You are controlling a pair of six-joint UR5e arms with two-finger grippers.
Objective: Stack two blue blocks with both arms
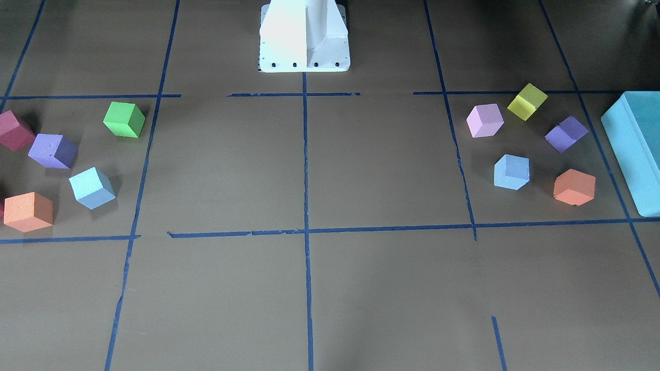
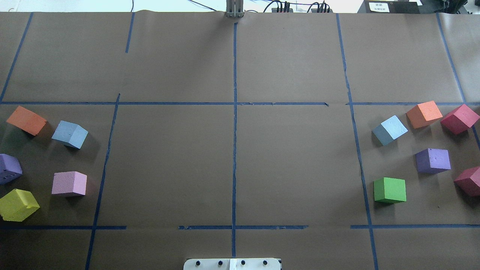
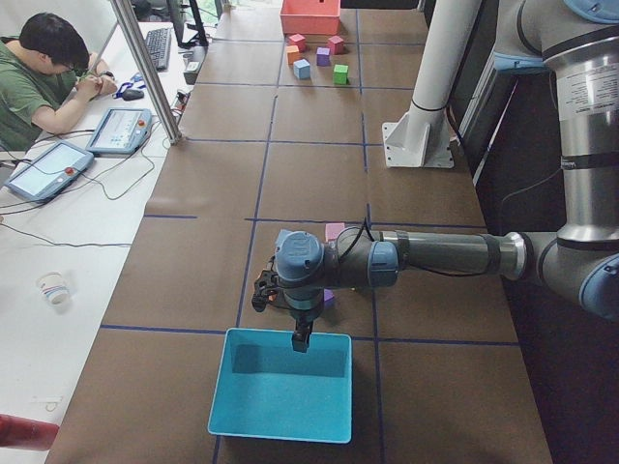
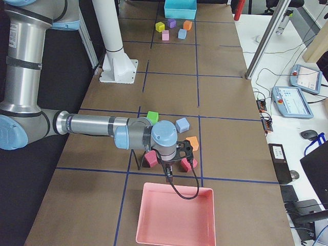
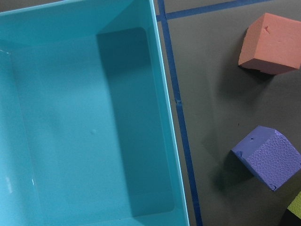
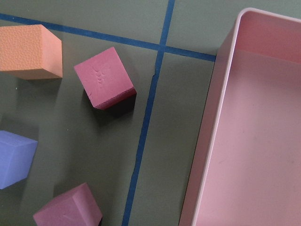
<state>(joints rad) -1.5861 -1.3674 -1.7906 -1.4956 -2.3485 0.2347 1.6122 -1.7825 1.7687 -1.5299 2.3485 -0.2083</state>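
One pale-blue block (image 2: 69, 134) lies on the robot's left side, between an orange cube and a pink cube; it also shows in the front view (image 1: 511, 172). The other blue block (image 2: 390, 129) lies on the robot's right side beside an orange cube, and shows in the front view (image 1: 92, 187) and the right side view (image 4: 182, 124). Both rest on the table, far apart. My left gripper (image 3: 263, 290) hangs at the rim of a teal tray. My right gripper (image 4: 185, 152) hangs over maroon cubes by a pink tray. I cannot tell whether either gripper is open.
A teal tray (image 5: 162, 94) is at the table's left end, a pink tray (image 6: 207, 141) at its right end. Orange (image 2: 27, 120), purple (image 2: 8, 168), pink (image 2: 69, 183) and yellow (image 2: 18, 204) cubes lie left; orange (image 2: 423, 114), maroon (image 2: 459, 118), purple (image 2: 433, 160) and green (image 2: 390, 190) cubes lie right. A white pedestal (image 1: 304, 36) stands at the robot's side.
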